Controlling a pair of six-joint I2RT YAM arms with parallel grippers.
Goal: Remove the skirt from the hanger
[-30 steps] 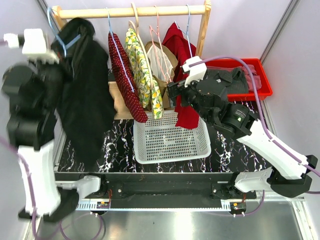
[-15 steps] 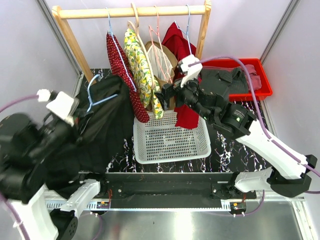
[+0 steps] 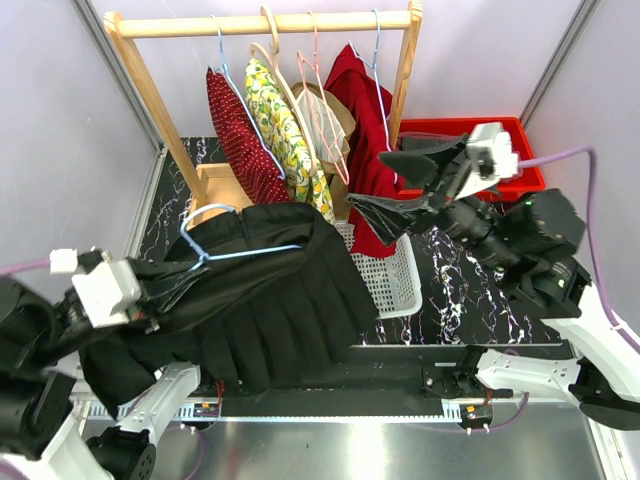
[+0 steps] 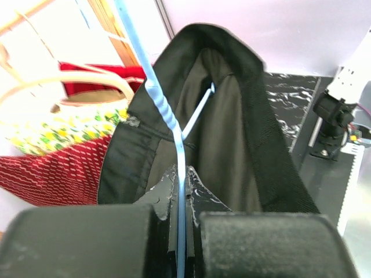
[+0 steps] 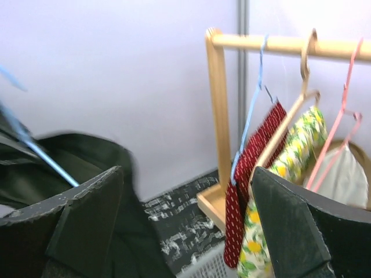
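Well, nearest, lower left of the top view: left gripper is pinched tight on the blue wire hanger, so the black skirt is carried clear of the rack w/ its waistband held up. Wrist view agrees: both fingers clamp the wire, waistband gaping open just beyond. Skirt lies lower centre-left, spread in a fan and hiding the left part of the white basket, not yet off the hanger. Left arm sits low, wrist angled toward frame centre, prob. offering the garment to the other arm. Further back, right of centre: right gripper is spread wide, holding nothing, aimed left at the skirt but well apart from it; arm raised, elbow bent high at the right edge. Likely job: reach in, take fabric & pull it free. Farthest, top of frame: wooden rack w/ other clothes hung on it
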